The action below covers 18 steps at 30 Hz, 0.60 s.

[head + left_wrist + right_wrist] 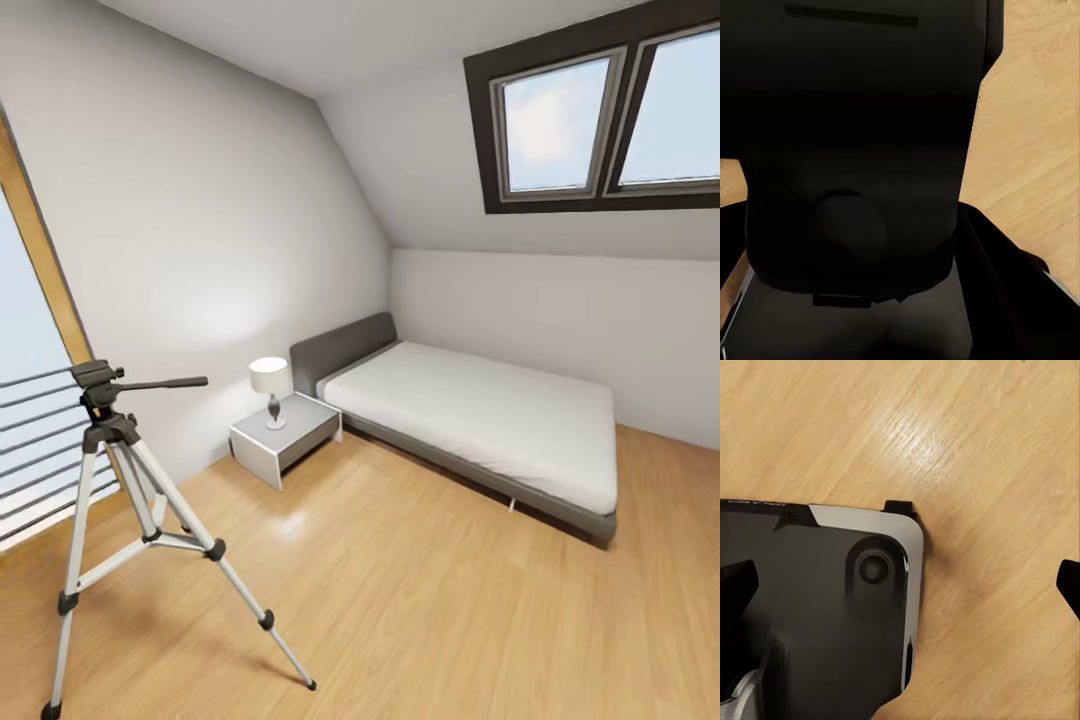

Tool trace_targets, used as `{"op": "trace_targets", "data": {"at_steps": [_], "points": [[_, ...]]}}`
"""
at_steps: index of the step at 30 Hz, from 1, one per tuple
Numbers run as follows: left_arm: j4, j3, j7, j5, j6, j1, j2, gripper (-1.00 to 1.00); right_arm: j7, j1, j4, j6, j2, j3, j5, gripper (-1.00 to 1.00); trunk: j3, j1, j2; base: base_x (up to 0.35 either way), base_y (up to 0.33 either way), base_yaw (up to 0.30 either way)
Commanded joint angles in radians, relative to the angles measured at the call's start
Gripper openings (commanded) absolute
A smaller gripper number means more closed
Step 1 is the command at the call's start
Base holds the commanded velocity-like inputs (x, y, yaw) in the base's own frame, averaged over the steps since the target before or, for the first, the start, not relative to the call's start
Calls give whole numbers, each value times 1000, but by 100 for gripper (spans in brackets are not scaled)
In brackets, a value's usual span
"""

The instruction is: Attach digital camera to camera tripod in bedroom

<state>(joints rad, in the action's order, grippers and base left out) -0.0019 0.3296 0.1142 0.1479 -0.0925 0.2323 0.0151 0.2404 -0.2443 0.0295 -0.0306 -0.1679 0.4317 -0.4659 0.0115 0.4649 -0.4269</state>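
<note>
From my head I look into the bedroom (250,200). The tripod (120,480) stands on the wood floor (420,600) at the near left, next to the tall window (30,400). Its black top has nothing on it, and its long handle sticks out to the right. Farther off are a small night table (285,440) with a lamp (270,390), and a bed (480,420) at the far right wall. A roof window (600,115) is high on the right.

From my left wrist I see a big black shape (855,150) very close, with wood floor beside it. It may be the camera, but it is too dark and too near to be sure. I cannot tell if my left jaws are open or closed.

From my right wrist I see a black and grey part of my own body (832,600) over the floor. Two dark finger tips (1069,581) sit far apart at the edges, so I think my right jaws are open and hold nothing.

I think I have reached the room. The camera is not on the tripod yet. I must go closer and put it on top.
</note>
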Motion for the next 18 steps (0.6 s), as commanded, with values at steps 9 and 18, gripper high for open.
{"op": "trace_targets", "data": {"at_steps": [9, 18], "points": [[2, 0, 5, 9, -3, 1, 0, -100, 2, -1, 3, -3, -1, 9, -8, 100, -11, -15, 27, 0, 0, 270], [2, 0, 5, 9, -3, 1, 0, -100, 2, -1, 3, -3, -1, 9, -8, 100, -11, -15, 27, 0, 0, 270]]}}
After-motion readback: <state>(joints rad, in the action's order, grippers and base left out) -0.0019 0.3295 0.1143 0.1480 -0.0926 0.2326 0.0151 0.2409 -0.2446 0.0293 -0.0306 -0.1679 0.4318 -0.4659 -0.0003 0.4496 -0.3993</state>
